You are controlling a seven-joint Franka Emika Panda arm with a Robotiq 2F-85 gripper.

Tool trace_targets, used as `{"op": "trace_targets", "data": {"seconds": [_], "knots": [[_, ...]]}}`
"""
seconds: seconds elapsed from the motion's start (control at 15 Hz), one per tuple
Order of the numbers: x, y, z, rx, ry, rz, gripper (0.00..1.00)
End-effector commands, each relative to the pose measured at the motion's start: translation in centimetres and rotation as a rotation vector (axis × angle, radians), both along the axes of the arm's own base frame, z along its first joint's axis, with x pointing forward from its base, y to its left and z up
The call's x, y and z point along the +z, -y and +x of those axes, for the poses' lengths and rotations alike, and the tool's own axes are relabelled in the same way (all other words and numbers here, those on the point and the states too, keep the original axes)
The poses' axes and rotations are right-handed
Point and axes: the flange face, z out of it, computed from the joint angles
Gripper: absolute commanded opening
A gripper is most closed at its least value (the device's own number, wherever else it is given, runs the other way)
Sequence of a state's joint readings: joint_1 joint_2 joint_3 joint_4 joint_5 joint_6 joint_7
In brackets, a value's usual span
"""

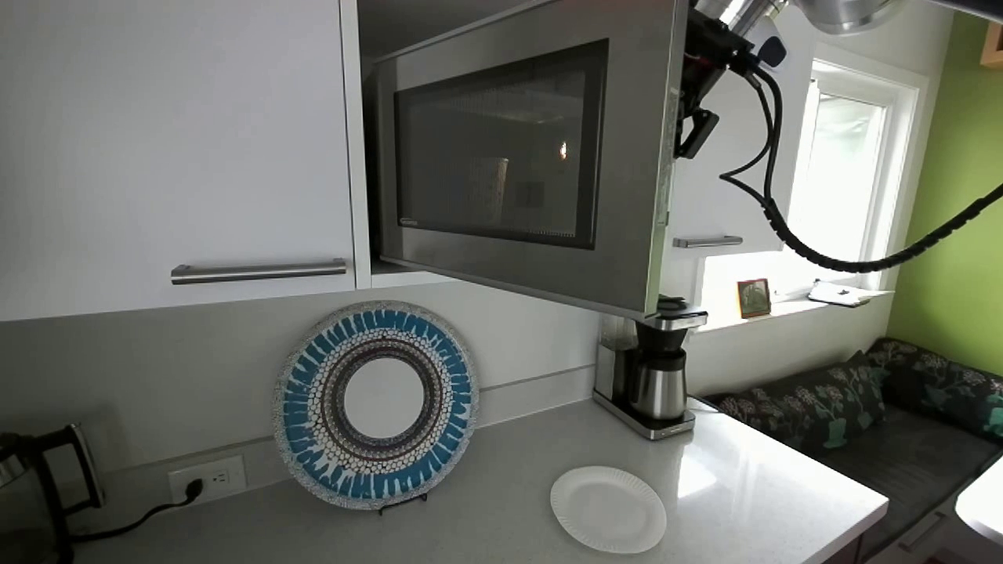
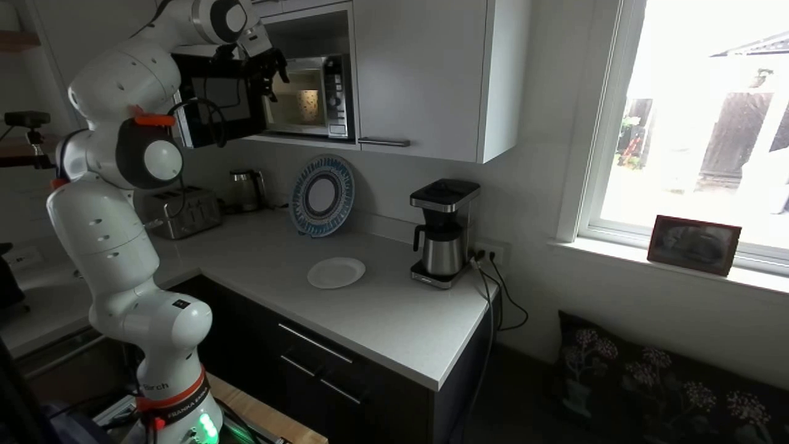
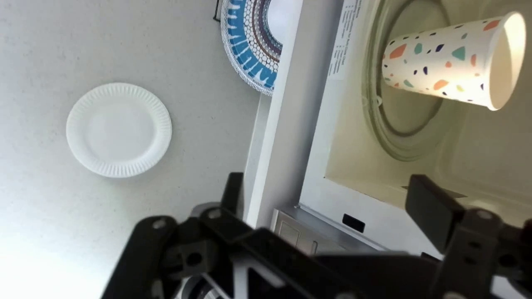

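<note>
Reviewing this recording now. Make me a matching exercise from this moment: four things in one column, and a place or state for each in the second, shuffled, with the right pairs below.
Things:
1. Patterned cup
2. White plate
3. Microwave door
4. Gripper

Places and states:
A. jaws apart, holding nothing
B. inside the microwave
C. flat on the counter
D. standing open

Right pairs: 1-B, 2-C, 3-D, 4-A
</note>
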State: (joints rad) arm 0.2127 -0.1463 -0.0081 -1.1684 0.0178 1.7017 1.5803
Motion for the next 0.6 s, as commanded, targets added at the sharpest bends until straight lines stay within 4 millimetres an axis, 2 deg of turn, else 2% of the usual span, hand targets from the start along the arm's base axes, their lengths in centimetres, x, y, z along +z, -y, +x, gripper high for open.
{"op": "trace_targets", "data": {"seconds": [0.0,0.4,0.53], "knots": [[1.1,0.7,-0.9,0.050,0.001,-0.131,1.00],[1.0,0.3,-2.6,0.145,-0.074,-0.292,1.00],[1.4,0.0,-2.8,0.151,-0.051,-0.301,1.00]]}}
